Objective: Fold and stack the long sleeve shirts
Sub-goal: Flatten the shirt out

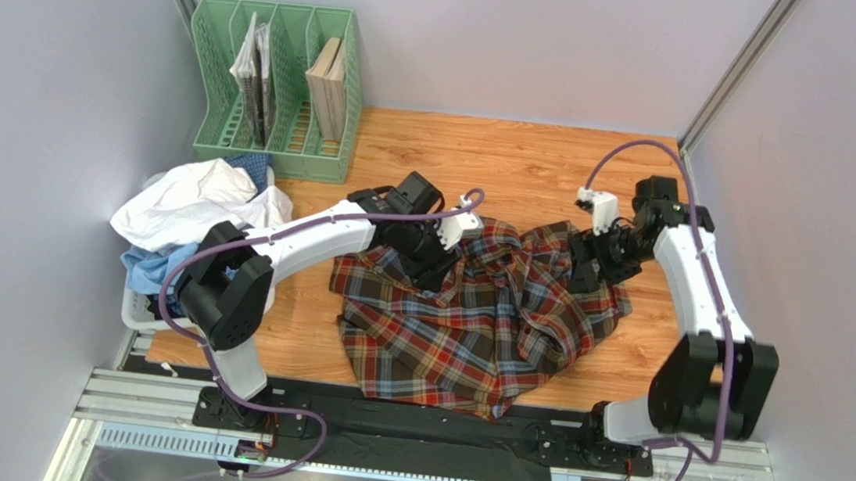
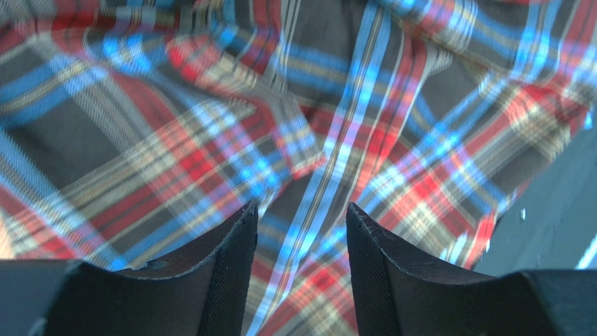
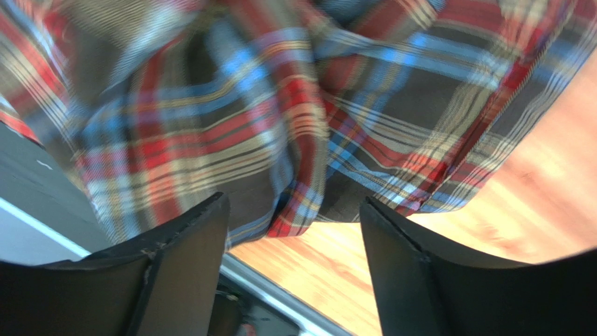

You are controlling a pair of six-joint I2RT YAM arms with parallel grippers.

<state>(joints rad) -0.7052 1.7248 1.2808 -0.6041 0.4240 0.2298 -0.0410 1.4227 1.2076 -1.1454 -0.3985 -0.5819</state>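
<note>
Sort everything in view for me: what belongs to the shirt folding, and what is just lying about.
Belongs to the job:
- tartan shirt, crumpled in the middle
- white shirt and light blue shirt, heaped together at the left

Just lying about:
- green file rack, far left
- dark magazines and tan book, standing in separate slots of the rack

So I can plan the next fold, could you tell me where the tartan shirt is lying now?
In the top view, the tartan shirt lies crumpled at mid-table between the left arm and right arm, right of the white and blue shirt pile.
</note>
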